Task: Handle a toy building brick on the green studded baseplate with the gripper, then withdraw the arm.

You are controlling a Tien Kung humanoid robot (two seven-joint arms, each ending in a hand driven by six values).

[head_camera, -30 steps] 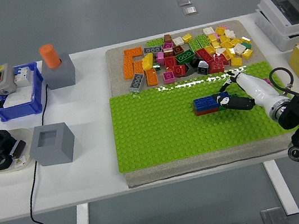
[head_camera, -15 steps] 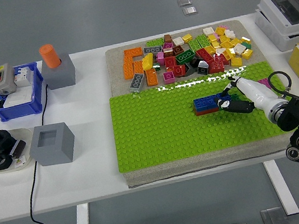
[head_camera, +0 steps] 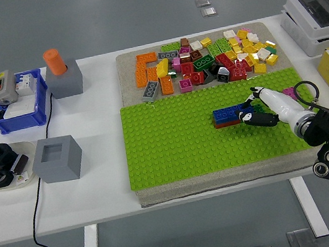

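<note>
On the green studded baseplate (head_camera: pixel 174 147) lies a long blue brick (head_camera: pixel 226 112) with a dark red layer under it, right of centre. My right hand (head_camera: pixel 251 107) comes in from the lower right and closes around the brick's right end, with the white fingers (head_camera: pixel 255 93) over its far side and the black thumb (head_camera: pixel 258 119) against its near side. The brick sits flat on the plate. My left arm is out of view.
A heap of loose bricks (head_camera: pixel 205 60) fills the grey mat behind the baseplate. A pink brick (head_camera: pixel 289 91) sits on the plate just behind my wrist. Grey blocks (head_camera: pixel 57 158), a blue bin (head_camera: pixel 17 112) and a dish of black parts (head_camera: pixel 5 167) stand at the left; boxes (head_camera: pixel 319 14) at the right.
My right forearm has sunk slightly toward the near edge and the hand has tilted a little. The blue brick has stayed where it was.
</note>
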